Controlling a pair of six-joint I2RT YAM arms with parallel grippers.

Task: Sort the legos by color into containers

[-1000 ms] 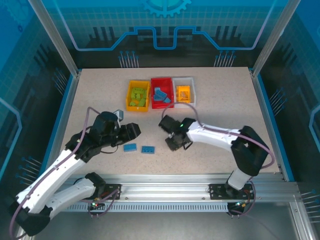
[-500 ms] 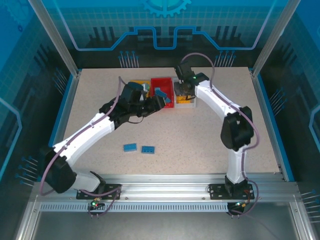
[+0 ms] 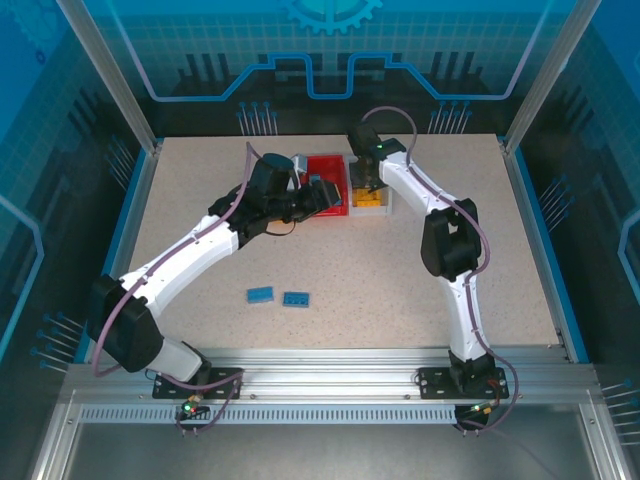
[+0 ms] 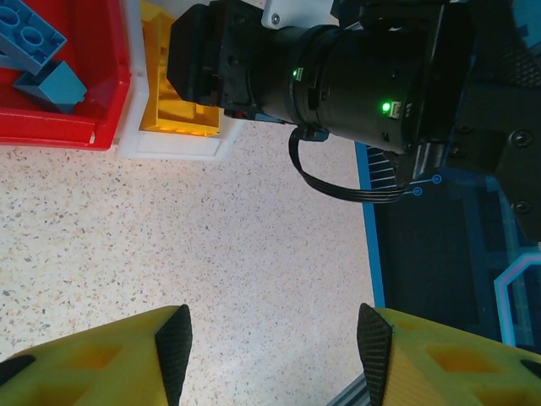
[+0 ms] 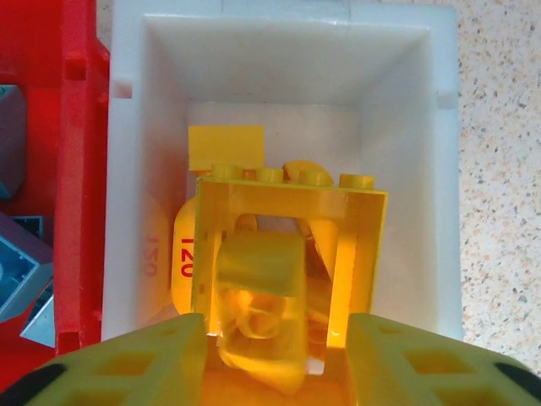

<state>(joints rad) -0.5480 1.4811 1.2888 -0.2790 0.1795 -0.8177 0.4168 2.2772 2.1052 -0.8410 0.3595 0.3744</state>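
1. Yellow legos (image 5: 287, 220) lie heaped in the white bin (image 5: 406, 127), a studded frame-shaped brick uppermost. The bin stands near the far edge of the desk (image 3: 400, 290), just right of its middle.
2. Above that bin hangs the right hand (image 5: 275, 342), its fingers spread. A blurred yellow piece (image 5: 258, 317) sits between them, narrower than the gap. Whether it touches either finger cannot be told.
3. Several blue legos (image 4: 30, 34) lie in the red bin (image 4: 110, 93), which stands wall to wall with the white bin on its left side.
4. Close by the red bin is the left hand (image 4: 274, 338), also spread, with nothing between its black pads (image 4: 173, 342). Bare speckled desk shows through the gap.
5. One loose blue brick (image 3: 261, 294) and a second blue brick (image 3: 295, 298) lie side by side, not touching, toward the desk's near edge and left of its middle. Both are well apart from the bins and both hands.
6. Seen from the left wrist, the right arm's black wrist (image 4: 338, 68) hangs over the white bin.
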